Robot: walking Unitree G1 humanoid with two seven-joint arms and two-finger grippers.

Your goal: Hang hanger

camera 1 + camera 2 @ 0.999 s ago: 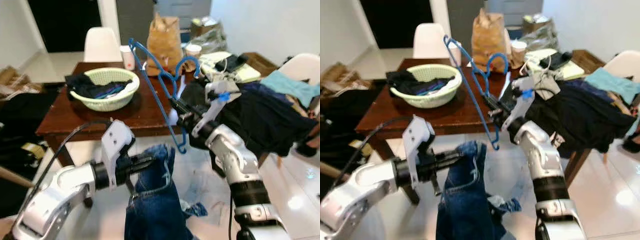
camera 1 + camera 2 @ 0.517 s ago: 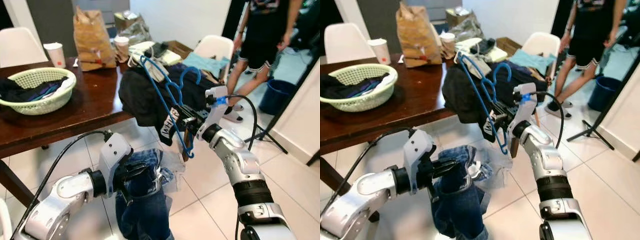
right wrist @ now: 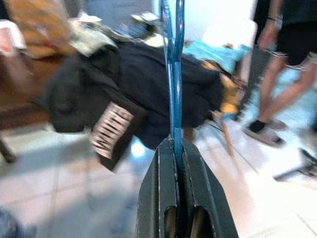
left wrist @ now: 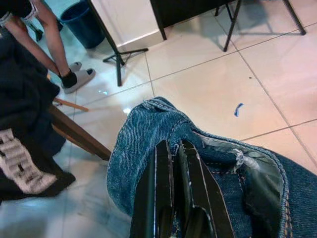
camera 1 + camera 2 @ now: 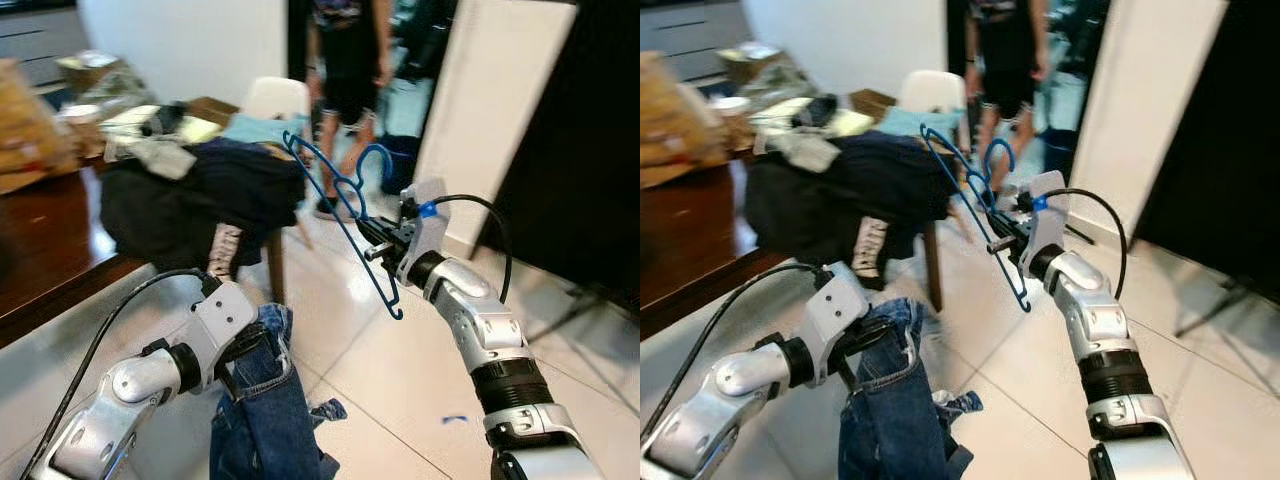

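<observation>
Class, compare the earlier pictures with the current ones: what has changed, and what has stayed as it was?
The camera has turned right, away from the table, toward a person. The right gripper stays shut on the blue hanger, and the left gripper on the jeans.

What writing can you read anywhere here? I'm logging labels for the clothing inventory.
White lettering on the black garment draped over the table: too blurred and folded to read.
Nothing legible on the blue hanger or the jeans.
</observation>
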